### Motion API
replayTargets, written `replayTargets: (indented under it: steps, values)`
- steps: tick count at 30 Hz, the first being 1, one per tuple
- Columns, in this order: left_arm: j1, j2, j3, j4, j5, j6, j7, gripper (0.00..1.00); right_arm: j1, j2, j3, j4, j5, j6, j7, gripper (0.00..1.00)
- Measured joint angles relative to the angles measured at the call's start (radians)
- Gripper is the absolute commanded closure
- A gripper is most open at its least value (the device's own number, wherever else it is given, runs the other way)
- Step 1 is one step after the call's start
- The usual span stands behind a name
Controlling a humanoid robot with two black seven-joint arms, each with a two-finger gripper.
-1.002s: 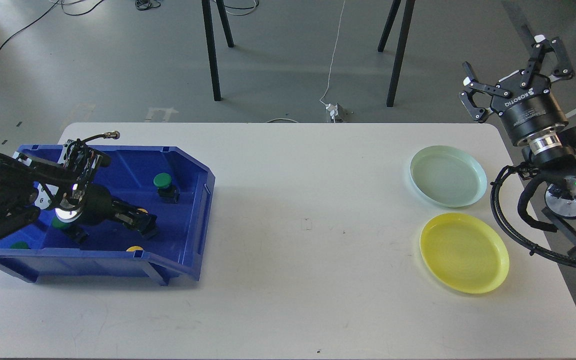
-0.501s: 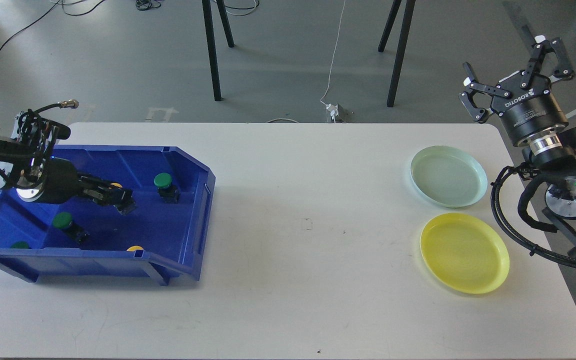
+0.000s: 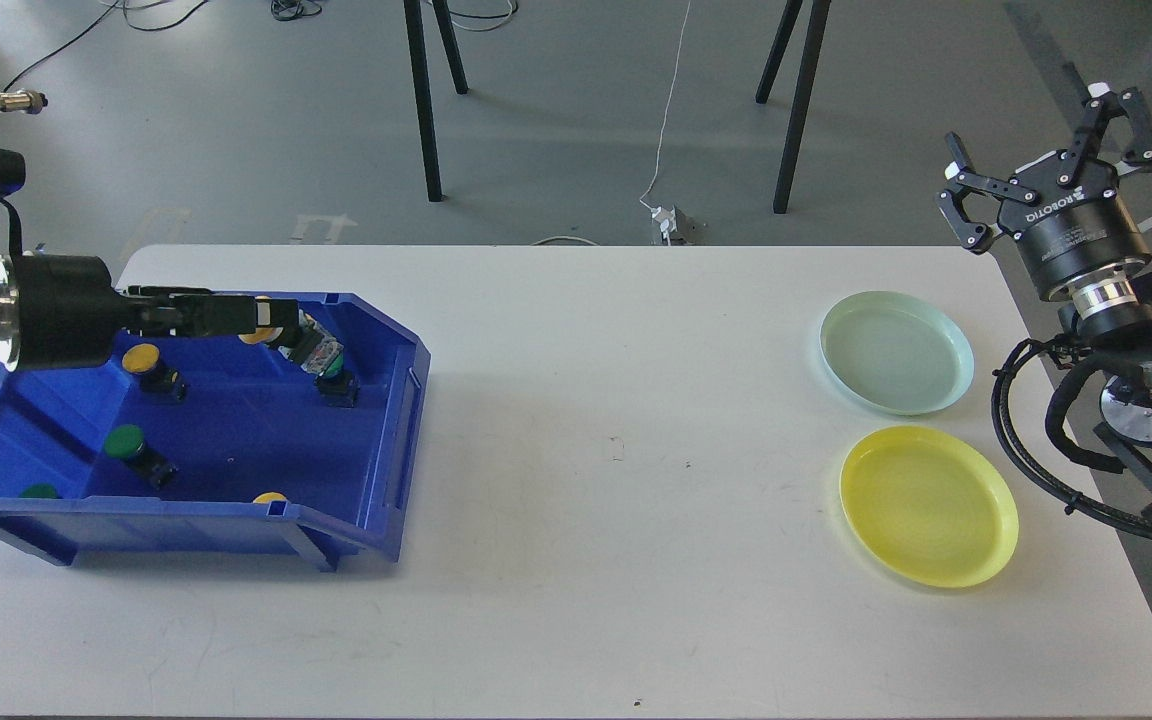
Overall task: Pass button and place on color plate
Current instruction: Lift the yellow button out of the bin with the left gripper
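Note:
My left gripper (image 3: 281, 325) is shut on a yellow button (image 3: 258, 335) and holds it above the far side of the blue bin (image 3: 391, 440); the button's clear body (image 3: 314, 350) sticks out to the right. In the bin lie another yellow button (image 3: 143, 358), a green button (image 3: 124, 440) and a green button (image 3: 334, 372) partly hidden behind the held one. The yellow plate (image 3: 928, 505) and the pale green plate (image 3: 896, 352) sit at the table's right, both empty. My right gripper (image 3: 1028, 135) is open and empty, raised past the table's far right corner.
More button caps show at the bin's front wall: a green one (image 3: 36, 490) and a yellow one (image 3: 269, 497). The white table (image 3: 616, 520) stretches between bin and plates. Stand legs (image 3: 423, 100) and a cable lie on the floor behind.
My left gripper has lifted out of the bin's bottom with the yellow button, moving up and toward the far side. The right gripper shifted slightly right.

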Motion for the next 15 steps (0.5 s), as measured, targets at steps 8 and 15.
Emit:
replayTargets:
  steps: [8, 15]
  values:
    - [0.001, -0.040, -0.069, -0.055, -0.387, 0.000, 0.000, 0.82, -0.016, -0.016, 0.021, 0.004, -0.012, 0.000, 0.001, 0.01]
    - [0.004, -0.273, -0.118, 0.013, -0.693, 0.000, 0.000, 0.81, -0.054, -0.071, 0.019, 0.180, -0.277, -0.064, 0.046, 0.01]
